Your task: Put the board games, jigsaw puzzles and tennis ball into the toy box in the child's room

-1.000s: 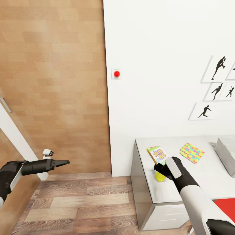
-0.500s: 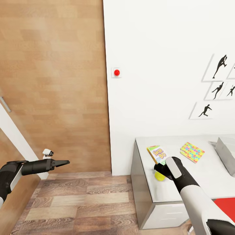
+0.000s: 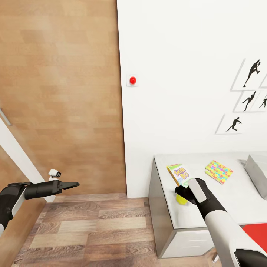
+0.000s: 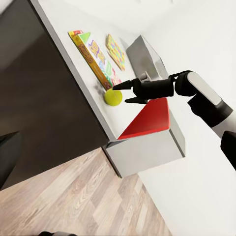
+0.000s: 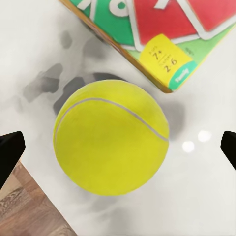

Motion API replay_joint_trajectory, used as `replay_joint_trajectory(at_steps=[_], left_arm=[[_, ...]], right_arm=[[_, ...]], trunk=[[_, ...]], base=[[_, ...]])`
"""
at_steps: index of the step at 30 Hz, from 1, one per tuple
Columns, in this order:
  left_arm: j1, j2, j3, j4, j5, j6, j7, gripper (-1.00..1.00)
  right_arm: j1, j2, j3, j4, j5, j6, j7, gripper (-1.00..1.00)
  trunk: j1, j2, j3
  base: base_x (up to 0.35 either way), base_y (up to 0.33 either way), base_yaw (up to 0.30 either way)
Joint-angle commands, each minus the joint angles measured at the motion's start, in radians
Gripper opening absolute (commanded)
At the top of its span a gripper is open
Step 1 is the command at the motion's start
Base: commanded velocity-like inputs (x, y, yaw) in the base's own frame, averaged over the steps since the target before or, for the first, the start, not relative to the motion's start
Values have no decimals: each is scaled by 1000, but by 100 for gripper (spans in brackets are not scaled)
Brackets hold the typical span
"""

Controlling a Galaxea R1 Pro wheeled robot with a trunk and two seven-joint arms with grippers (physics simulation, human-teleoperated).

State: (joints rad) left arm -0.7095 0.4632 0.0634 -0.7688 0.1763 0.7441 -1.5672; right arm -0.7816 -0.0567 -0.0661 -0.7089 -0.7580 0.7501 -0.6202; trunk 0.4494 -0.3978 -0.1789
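- Here, in the head view, the right claw (image 3: 181, 193) hangs over the ball (image 3: 181, 200), which lies near the front left corner of the worktop (image 3: 222, 207), just beside the Skip-Bo box (image 3: 179, 175). A puzzle (image 3: 218, 171) lies further right, apart from the box, and the grey bin (image 3: 257, 170) stands at the right edge. The left claw (image 3: 70, 184) is held out over the floor (image 3: 92, 230) before the door (image 3: 59, 92), empty, fingers spread wide open.
- In the left wrist view, the right claw (image 4: 129, 92) is spread open, its tips astride the ball (image 4: 113, 97) and apparently clear of it.
- In the right wrist view, the ball (image 5: 112, 137) sits on the worktop (image 5: 196, 196) between two black fingertips (image 5: 10, 150) at the edges, neither touching it; the box corner (image 5: 162, 54) is just beside it.
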Motion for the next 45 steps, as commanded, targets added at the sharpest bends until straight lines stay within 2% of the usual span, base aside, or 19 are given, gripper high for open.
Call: replay_joint_trajectory(at_steps=[1, 27, 45], left_arm=[[-1, 0, 0, 0, 0, 11, -4, 100], [-1, 0, 0, 0, 0, 9, -4, 100], [-1, 0, 0, 0, 0, 9, -4, 100]], right_arm=[[-1, 0, 0, -1, -10, 2, -9, 100], [-1, 0, -1, -1, -9, 2, -1, 100], [-1, 0, 0, -1, -8, 2, 0, 100]], trunk=[[1, -2, -2], [1, -2, -17], [1, -2, -19]], base=[[0, 0, 0], [6, 0, 0], [1, 0, 0]])
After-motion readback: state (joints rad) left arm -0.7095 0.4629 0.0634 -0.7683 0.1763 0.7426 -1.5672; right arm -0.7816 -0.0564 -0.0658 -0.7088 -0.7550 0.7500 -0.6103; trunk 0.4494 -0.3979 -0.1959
